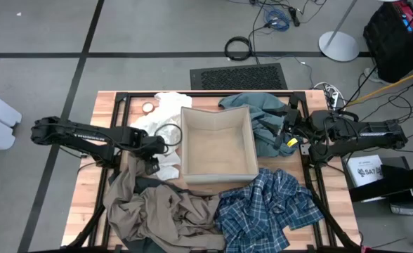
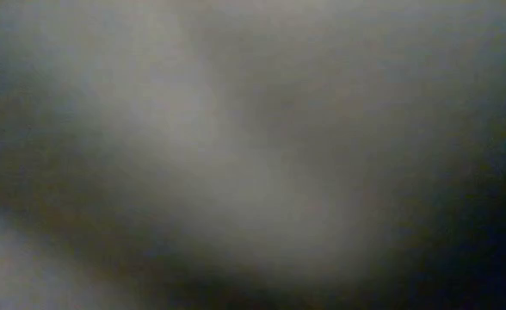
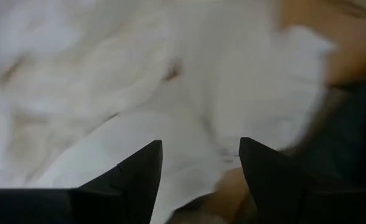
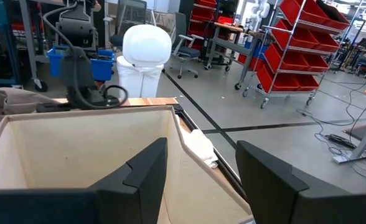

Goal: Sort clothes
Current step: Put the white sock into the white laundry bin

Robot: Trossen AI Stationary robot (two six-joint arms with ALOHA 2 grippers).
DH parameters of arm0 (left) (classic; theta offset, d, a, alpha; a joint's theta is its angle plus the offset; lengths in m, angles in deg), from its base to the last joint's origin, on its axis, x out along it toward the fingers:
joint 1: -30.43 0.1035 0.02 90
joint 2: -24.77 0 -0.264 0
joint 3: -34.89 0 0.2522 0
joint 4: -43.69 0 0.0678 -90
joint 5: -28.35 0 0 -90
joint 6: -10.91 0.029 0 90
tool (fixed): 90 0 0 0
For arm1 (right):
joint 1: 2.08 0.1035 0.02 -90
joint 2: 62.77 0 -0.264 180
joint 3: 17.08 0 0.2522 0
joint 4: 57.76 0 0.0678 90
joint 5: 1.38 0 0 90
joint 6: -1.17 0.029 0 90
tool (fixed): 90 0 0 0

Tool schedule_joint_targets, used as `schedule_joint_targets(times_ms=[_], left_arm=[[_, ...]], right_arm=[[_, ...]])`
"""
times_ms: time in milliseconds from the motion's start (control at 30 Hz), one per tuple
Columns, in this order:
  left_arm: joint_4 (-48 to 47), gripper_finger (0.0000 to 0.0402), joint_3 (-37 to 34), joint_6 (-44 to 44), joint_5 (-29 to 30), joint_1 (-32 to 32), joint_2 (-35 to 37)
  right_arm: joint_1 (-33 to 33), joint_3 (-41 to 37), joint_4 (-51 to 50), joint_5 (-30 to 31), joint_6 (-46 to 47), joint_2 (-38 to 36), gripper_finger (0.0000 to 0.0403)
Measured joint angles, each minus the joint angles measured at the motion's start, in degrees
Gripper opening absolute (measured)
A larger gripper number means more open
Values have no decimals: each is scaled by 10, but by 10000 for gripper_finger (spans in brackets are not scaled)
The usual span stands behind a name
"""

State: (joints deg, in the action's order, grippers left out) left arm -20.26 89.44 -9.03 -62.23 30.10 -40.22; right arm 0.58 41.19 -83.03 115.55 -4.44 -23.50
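An open beige box (image 1: 219, 149) stands mid-table. Left of it lies the white garment (image 1: 166, 116), which fills the left wrist view (image 3: 139, 81). My left gripper (image 1: 154, 160) points down over this garment's near part, open (image 3: 200, 163). A teal-grey garment (image 1: 259, 112) lies right of the box, partly against its wall. A plaid garment (image 1: 263, 207) lies at the near right and a khaki one (image 1: 157, 211) at the near left. My right gripper (image 1: 289, 135) hovers level over the teal-grey garment, open (image 4: 201, 168), pointing at the box (image 4: 77, 149). My left gripper points down at the white garment (image 3: 189, 130), with its open fingers (image 3: 136, 174) close over the cloth. Whether the fingertips touch it I cannot tell.
A small round object (image 1: 148, 107) lies by the white garment at the far left. Black frame rails (image 1: 115, 126) run along the table's sides. The low view is filled by a grey blur and shows nothing. Beyond the table are red shelves (image 4: 295, 43) and a white bin (image 4: 145, 56).
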Motion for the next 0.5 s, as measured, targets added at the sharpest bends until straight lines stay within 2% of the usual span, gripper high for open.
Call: schedule_joint_targets(times_ms=[267, 500], left_arm=[[59, 224, 0, 152, -3, -30, -2], [71, 224, 0, 159, -5, -36, -29]], right_arm=[[0, 0, 0, 0, 1, 0, 180], [0, 0, 0, 0, 1, 0, 180]])
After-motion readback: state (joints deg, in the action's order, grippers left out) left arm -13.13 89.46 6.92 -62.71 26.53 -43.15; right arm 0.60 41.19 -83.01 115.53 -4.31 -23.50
